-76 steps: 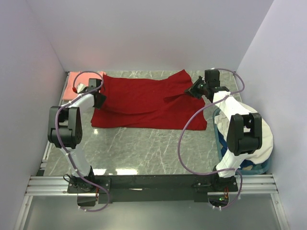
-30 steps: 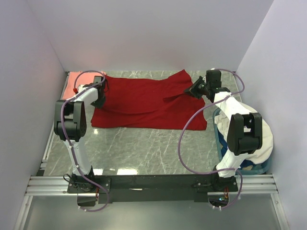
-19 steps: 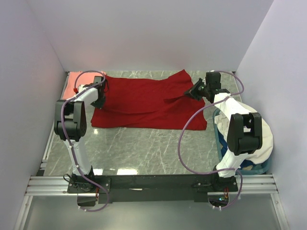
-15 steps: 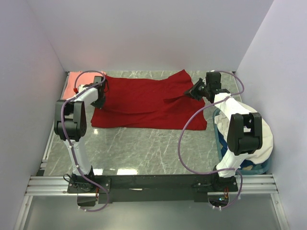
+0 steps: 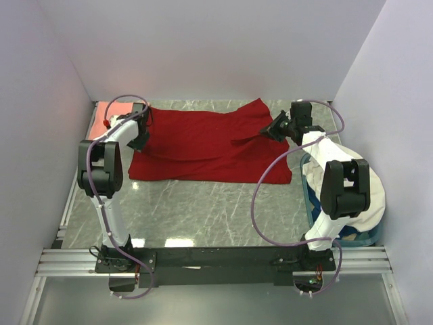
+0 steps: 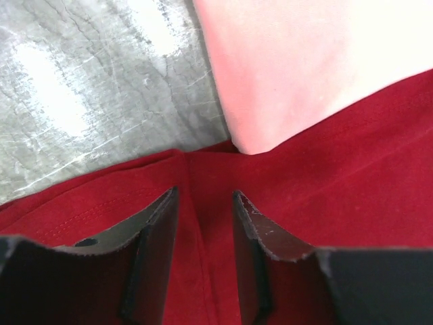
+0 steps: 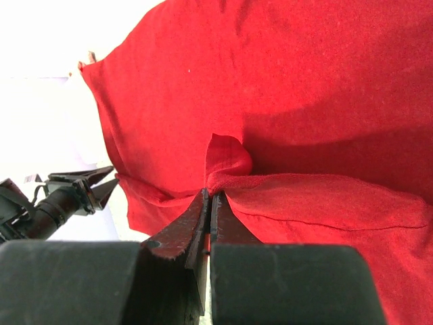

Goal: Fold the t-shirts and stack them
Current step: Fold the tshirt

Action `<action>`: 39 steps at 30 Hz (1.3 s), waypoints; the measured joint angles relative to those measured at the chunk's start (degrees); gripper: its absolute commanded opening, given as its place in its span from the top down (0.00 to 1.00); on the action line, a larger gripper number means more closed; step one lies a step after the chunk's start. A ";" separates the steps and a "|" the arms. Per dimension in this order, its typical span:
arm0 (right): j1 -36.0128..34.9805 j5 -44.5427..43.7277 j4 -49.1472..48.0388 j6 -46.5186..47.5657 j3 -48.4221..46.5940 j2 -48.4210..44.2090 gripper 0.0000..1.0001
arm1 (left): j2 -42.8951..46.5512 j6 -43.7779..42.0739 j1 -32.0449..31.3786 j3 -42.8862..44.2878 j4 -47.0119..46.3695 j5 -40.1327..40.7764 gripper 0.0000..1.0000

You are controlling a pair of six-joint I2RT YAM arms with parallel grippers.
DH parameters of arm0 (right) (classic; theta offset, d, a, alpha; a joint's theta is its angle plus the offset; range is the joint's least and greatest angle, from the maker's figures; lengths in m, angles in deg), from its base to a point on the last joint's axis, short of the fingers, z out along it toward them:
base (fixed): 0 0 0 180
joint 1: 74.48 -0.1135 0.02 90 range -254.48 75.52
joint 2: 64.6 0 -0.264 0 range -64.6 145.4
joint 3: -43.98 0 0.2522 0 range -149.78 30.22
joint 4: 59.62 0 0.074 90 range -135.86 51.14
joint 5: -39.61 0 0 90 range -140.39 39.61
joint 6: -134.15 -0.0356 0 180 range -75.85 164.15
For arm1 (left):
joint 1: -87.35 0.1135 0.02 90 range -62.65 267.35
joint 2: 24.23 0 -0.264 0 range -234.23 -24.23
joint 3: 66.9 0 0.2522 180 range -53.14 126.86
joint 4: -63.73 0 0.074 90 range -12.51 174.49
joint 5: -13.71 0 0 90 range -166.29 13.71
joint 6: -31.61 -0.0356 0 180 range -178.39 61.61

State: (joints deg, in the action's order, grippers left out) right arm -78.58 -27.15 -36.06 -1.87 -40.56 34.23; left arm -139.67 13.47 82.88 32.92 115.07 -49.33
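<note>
Red shirt (image 5: 210, 142): deep red, plain, spread wide and mostly flat across the far half of the table (image 5: 203, 210).
Red shirt, surface: one long soft crease runs left to right through its middle.
Red shirt, right edge: a small ridge of cloth is lifted and pinched tight in my right gripper (image 5: 272, 128).
Red shirt, left edge: stitched hem showing, lying under my left gripper (image 6: 204, 196), whose fingers stand apart.
Pink shirt (image 6: 304, 61): salmon-pink, smooth, at the far left corner. One of its corners touches the red shirt's left edge; I cannot tell which lies on top.
</note>
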 measured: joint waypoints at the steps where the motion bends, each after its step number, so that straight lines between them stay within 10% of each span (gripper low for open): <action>1: 0.02 0.04 0.00 0.00 0.00 0.00 1.00 | -0.31 0.04 0.00 0.15 0.07 0.00 0.57; 10: 0.04 0.37 -0.61 0.00 0.52 0.00 1.00 | -2.93 0.46 0.00 0.33 1.31 -0.07 0.64; 22: 0.55 0.52 -0.94 -0.02 0.94 0.00 1.00 | -2.97 0.61 0.00 0.33 1.46 -0.15 0.99; 39: 1.53 1.40 -1.29 -0.20 1.95 -0.59 1.00 | 2.12 -1.33 0.00 -0.50 1.38 -0.11 0.99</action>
State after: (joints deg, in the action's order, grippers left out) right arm -77.05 -25.75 -37.35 -2.06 -38.62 33.64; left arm -137.55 12.13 82.88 32.42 116.45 -49.44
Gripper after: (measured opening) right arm 0.011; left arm 0.013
